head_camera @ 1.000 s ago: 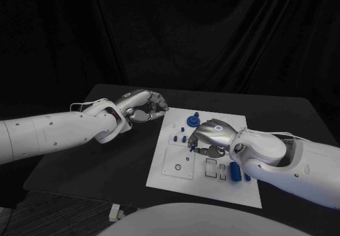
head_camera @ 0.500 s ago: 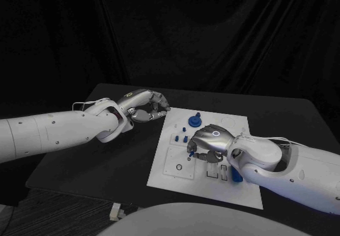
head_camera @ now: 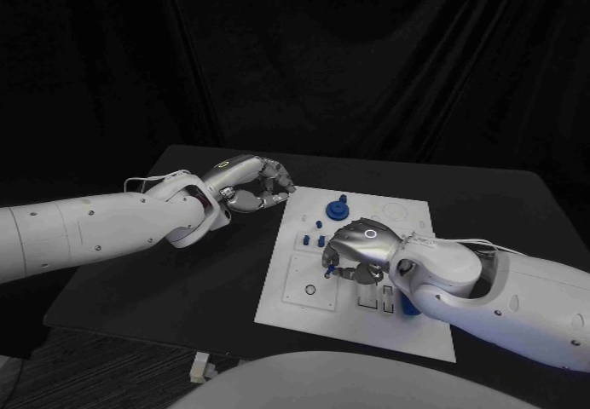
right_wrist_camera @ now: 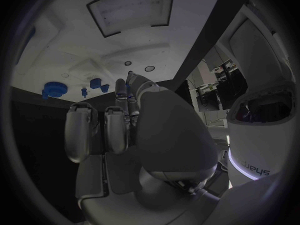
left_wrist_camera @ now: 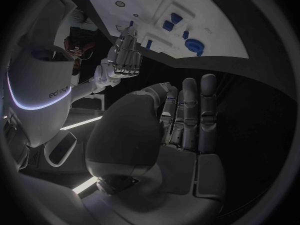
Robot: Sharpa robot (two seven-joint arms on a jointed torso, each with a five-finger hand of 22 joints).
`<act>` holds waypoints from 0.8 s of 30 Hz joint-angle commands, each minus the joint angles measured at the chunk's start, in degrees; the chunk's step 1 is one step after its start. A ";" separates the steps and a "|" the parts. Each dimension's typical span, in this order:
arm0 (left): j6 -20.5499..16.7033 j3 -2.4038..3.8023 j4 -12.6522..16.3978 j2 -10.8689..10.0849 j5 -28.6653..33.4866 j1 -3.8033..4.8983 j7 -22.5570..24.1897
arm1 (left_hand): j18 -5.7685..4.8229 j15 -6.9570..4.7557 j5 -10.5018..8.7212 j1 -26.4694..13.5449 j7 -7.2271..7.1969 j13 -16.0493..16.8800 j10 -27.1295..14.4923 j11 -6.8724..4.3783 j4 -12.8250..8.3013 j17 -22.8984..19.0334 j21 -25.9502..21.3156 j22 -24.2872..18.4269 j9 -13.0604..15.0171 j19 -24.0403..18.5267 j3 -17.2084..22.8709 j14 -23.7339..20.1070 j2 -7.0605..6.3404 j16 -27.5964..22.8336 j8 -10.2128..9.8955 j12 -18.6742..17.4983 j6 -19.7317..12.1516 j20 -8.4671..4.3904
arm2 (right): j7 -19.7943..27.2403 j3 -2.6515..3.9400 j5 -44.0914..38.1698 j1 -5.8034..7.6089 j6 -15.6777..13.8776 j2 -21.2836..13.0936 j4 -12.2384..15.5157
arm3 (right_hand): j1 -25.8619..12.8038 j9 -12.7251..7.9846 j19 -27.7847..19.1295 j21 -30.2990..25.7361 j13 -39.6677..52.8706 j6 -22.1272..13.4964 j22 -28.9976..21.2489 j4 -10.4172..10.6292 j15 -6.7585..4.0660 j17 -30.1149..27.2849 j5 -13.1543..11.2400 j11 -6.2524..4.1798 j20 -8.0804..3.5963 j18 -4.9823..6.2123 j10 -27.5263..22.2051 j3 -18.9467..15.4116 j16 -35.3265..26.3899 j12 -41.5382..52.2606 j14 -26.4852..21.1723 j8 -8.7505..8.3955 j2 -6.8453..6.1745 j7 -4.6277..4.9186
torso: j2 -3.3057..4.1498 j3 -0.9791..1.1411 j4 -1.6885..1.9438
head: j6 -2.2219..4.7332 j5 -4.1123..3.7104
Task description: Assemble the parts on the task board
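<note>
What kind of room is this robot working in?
Probably a robot test lab or demo booth. A black table stands before black curtains. On it lies a white task board with small blue parts, and the right robot hand is working over it.

Blk table [head_camera: 184,281] w/ task board [head_camera: 314,319]

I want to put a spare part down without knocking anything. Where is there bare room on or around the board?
The black table lies bare between the task board and its left edge. The board's near strip, below the rectangular slots, is bare too. It is crowded mid-board, where the right hand works among blue parts. The left hand hovers by the board's far-left corner.
</note>
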 commanded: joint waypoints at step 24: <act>0.20 0.06 0.22 0.10 0.11 -0.12 0.50 | 0.24 0.31 -0.04 0.54 -0.03 -0.39 0.52 0.13 -0.29 -0.15 0.06 2.40 0.07 -0.54 -0.17 0.07 0.12 -0.33 0.10 -0.37 0.12 0.15 | -3.09 0.02 -0.50 -0.38 4.47 1.37 -0.54 | -0.51 0.10 0.75 -0.27 -0.09 0.20 11.74 -0.09 0.40 -0.10 -0.02 -0.09 0.39 -0.19 0.67 0.27 -0.15 -0.36 2.42 0.28 0.20 0.20 | 0.00 0.01 -0.01 | -0.01 0.05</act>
